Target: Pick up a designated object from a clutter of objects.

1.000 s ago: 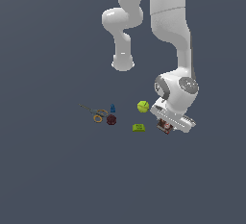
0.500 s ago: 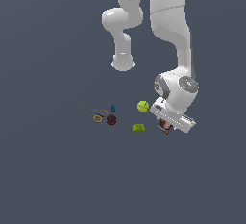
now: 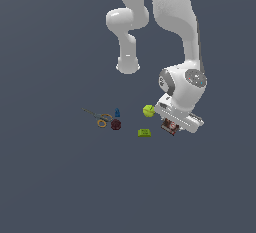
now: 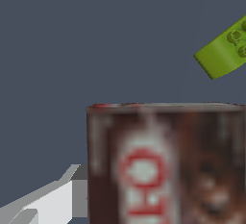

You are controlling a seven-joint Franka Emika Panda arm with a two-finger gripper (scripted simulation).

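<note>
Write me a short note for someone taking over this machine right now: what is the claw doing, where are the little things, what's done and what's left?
Claw: down at the red box; the wrist view shows one finger beside it, but whether it is clamped cannot be told.
Other items lie toward the exterior view's left: green block, green ball, maroon lump, blue cone, scissors.
Done: claw brought to the box.
Left: confirm the grip, lift the box away.
</note>
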